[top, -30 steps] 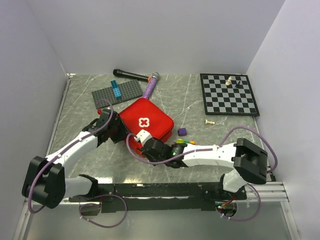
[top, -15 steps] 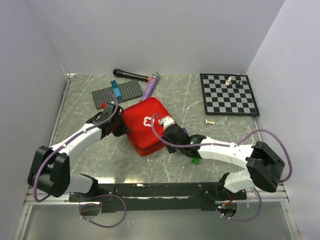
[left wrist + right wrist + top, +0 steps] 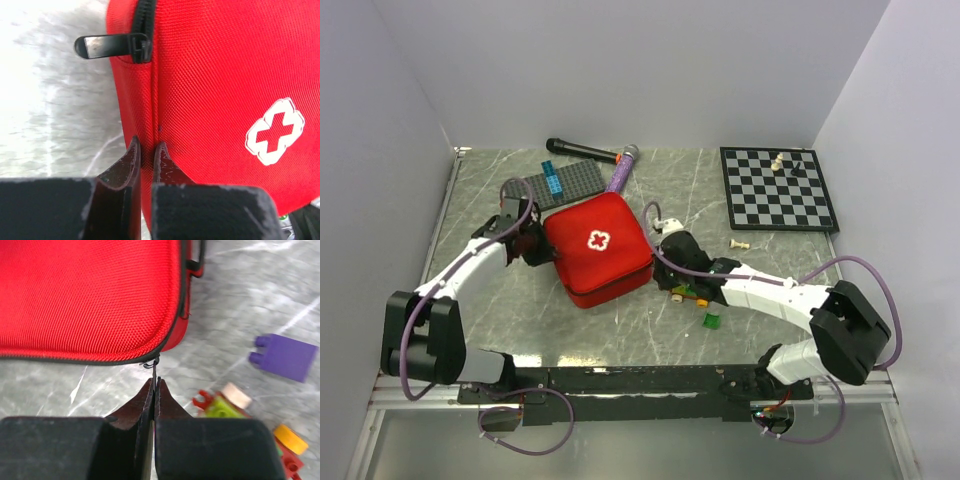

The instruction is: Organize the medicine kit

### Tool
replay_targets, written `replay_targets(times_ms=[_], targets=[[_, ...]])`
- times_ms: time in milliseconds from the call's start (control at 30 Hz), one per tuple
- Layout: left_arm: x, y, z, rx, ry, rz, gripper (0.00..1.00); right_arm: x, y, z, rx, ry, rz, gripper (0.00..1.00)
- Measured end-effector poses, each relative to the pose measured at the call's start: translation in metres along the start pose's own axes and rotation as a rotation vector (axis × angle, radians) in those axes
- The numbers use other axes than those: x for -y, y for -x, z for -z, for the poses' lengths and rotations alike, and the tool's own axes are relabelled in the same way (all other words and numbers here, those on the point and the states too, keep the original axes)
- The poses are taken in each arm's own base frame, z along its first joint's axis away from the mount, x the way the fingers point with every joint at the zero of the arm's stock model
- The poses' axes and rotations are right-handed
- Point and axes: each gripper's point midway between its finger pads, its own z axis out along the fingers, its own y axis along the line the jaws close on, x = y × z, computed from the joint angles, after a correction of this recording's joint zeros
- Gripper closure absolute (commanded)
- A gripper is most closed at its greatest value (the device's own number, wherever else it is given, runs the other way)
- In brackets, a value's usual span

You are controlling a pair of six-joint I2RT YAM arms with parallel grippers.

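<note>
White-shelled arm links point(image 3: 470, 265) with black joint housings point(image 3: 420, 340), looped purple cables point(image 3: 852, 259), dark tapered fingers point(image 3: 125, 170) on black wrist blocks point(image 3: 200, 450).

overhead rear view, wrist views close on kit point(image 3: 597, 245)

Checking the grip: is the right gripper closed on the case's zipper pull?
Yes, the right gripper pinches the thin zipper pull at the red case's edge.

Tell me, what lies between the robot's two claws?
The red fabric zip case with a white cross, seen in the top view: the left gripper pinches one edge, the right gripper its zipper pull opposite.
</note>
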Motion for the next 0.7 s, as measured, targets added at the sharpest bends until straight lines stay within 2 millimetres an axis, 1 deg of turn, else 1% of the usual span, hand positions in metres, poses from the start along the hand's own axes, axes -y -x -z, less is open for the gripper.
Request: replay_targets(times_ms=[67,133,267,300,333,367,467,533,567,633,667,700], targets=[[-0.004,0.005,0.000,-0.013,0.022,-0.003,0.58,-0.009,-0.003,0.001,-0.001,0.019,0.038,1.00],[-0.010,0.012,0.001,-0.012,0.055,-0.016,0.40,-0.020,-0.012,0.004,-0.009,0.024,0.101,1.00],[-0.021,0.044,0.010,0.082,0.125,-0.002,0.05,-0.037,-0.031,0.011,-0.039,0.018,0.212,1.00],[-0.023,0.050,0.012,0.103,0.137,0.006,0.01,-0.041,-0.034,0.012,-0.043,0.018,0.231,1.00],[-0.023,0.054,0.015,0.115,0.140,0.005,0.03,-0.046,-0.037,0.013,-0.051,0.022,0.249,1.00],[-0.023,0.055,0.019,0.126,0.141,0.010,0.03,-0.050,-0.039,0.013,-0.055,0.027,0.263,1.00],[-0.018,0.056,0.039,0.156,0.117,0.020,0.03,-0.070,-0.046,0.013,-0.073,0.051,0.316,1.00],[-0.012,0.052,0.055,0.183,0.072,0.030,0.03,-0.087,-0.050,0.013,-0.079,0.084,0.355,1.00],[-0.010,0.046,0.063,0.195,0.041,0.041,0.03,-0.096,-0.053,0.013,-0.082,0.101,0.376,1.00],[-0.004,0.023,0.078,0.200,-0.026,0.050,0.04,-0.111,-0.056,0.012,-0.087,0.131,0.411,1.00],[-0.002,0.015,0.080,0.189,-0.046,0.052,0.04,-0.116,-0.057,0.012,-0.088,0.141,0.421,1.00],[0.003,0.000,0.084,0.177,-0.079,0.050,0.04,-0.120,-0.058,0.012,-0.089,0.151,0.430,1.00]])
